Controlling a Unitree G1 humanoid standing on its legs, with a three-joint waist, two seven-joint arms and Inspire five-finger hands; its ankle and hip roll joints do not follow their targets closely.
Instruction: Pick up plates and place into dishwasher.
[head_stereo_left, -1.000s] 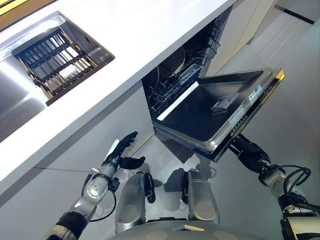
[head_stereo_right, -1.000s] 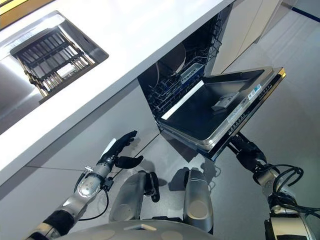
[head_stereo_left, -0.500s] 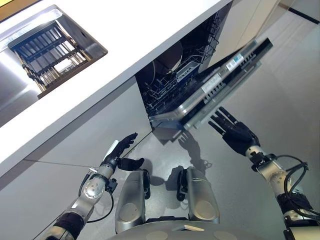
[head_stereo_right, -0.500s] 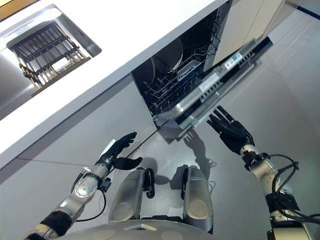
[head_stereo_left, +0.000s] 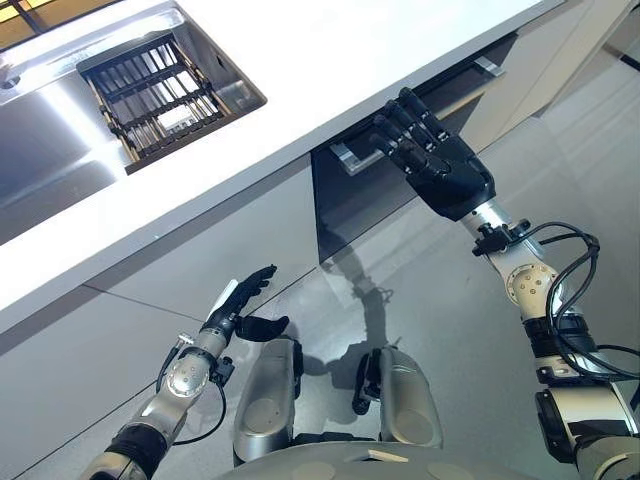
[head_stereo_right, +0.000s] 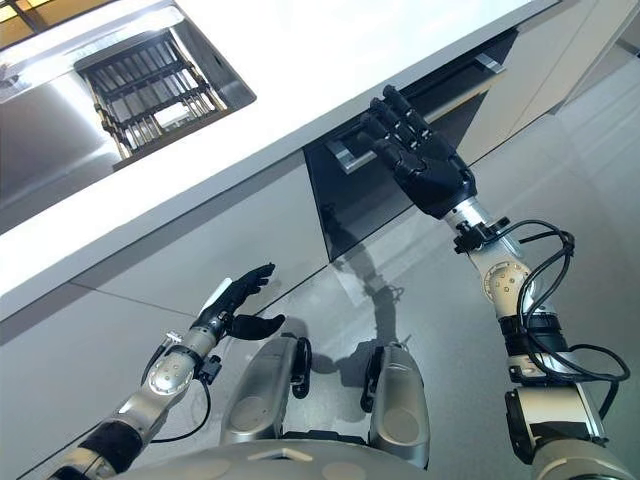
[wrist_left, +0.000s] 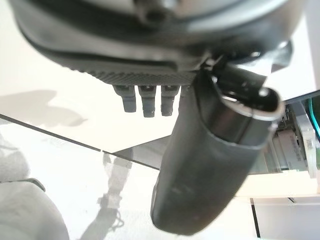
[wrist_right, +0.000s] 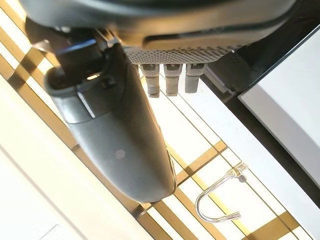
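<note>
The glossy dark dishwasher door (head_stereo_left: 375, 195) stands shut under the smooth white countertop (head_stereo_left: 300, 90). The right hand (head_stereo_left: 440, 165), fingers straight, reaches its long silver bar handle (head_stereo_left: 350, 160). The left hand (head_stereo_left: 240, 305) hangs low, relaxed and empty.

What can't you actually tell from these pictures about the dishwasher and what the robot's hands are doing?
- Dishwasher door: up, so the racks and any plates inside are hidden behind it in both eye views.
- Right hand: raised open at the door's handle; whether its fingers touch the door is unclear.
- Sink: its far part is cut off by the picture edge.
- Left hand: open, low, holding nothing.
</note>
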